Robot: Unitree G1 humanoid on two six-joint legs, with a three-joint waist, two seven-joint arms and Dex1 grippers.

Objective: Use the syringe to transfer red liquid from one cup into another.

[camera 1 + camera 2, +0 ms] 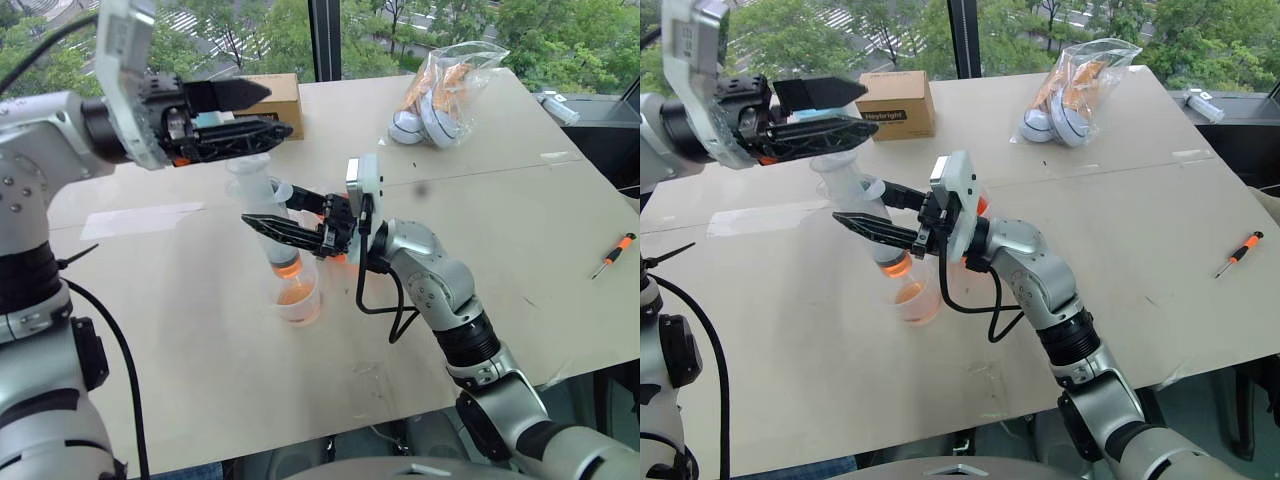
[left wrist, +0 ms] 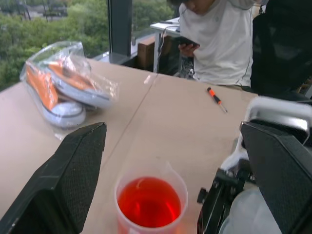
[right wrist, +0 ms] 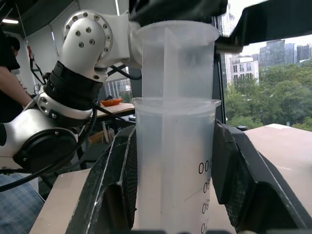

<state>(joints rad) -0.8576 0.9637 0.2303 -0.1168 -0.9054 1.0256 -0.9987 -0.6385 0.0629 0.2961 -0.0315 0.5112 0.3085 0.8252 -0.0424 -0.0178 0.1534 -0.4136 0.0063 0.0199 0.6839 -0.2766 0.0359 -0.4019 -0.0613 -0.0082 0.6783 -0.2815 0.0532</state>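
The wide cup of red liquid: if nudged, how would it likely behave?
The wide cup looks like thin clear plastic, so probably light and squeezable. It holds much red liquid and is open-topped, so a push would likely slosh or spill it. Its broad shape should resist tipping.

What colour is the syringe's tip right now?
Orange-brown; the syringe tip shows best in the right eye view.

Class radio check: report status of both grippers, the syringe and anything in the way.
Right gripper shut on syringe, tip over narrow cup. Left gripper open above plunger. Wide red cup just behind. Nothing blocking.
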